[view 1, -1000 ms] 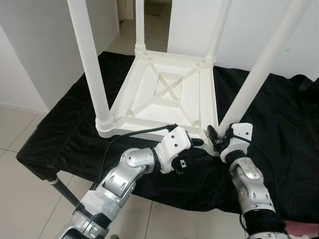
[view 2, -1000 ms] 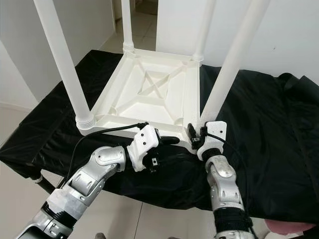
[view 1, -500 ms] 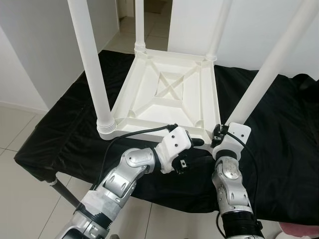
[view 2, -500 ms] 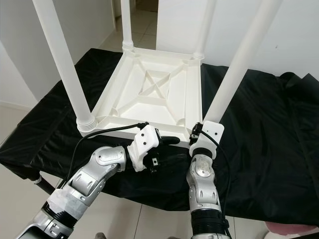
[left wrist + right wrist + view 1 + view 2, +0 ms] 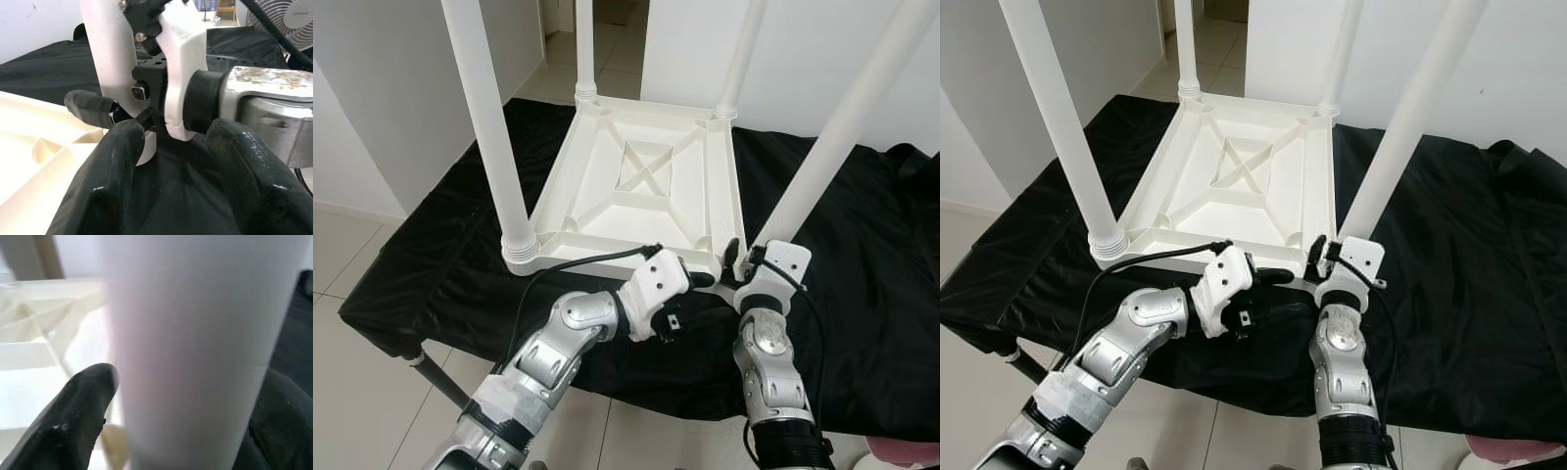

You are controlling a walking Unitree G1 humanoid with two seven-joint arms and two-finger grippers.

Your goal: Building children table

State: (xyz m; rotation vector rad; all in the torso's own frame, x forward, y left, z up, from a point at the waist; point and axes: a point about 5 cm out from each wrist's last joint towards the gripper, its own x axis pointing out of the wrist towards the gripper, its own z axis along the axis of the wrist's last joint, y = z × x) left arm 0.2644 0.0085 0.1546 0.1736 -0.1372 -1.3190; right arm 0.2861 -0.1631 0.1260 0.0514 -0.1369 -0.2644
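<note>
**Observer:** White plastic children's table point(image 5: 646, 186) lay upside down on a black cloth point(image 5: 862, 255) that covered a low surface. All four legs stood up from the corners. Near right leg point(image 5: 822, 157) rose at a slant from the corner closest to the right arm; near left leg point(image 5: 489, 127) stood at the corner opposite it along the front edge. The two far legs rose beside a pale wall.

**Recorder:** Where did the right gripper sit?

**Observer:** Right gripper point(image 5: 741, 262) was at the foot of the near right leg, by the table's front corner. In the right wrist view the leg point(image 5: 195, 347) stood between the two black fingers point(image 5: 78, 416), one on each side and close against it. Whether they gripped or merely flanked it, I could not tell.

**Recorder:** And the left?

**Observer:** Left gripper point(image 5: 697, 280) reached along the table's front edge toward that same corner, its tips just beside the right gripper. In the left wrist view its fingers point(image 5: 117, 161) were spread apart with nothing between them, aimed at the right wrist housing and the base of the leg.

**Recorder:** Surroundings?

**Observer:** Pale tiled floor point(image 5: 352, 264) showed below the cloth's left edge. A fan point(image 5: 288, 19) stood in the background of the left wrist view.
</note>
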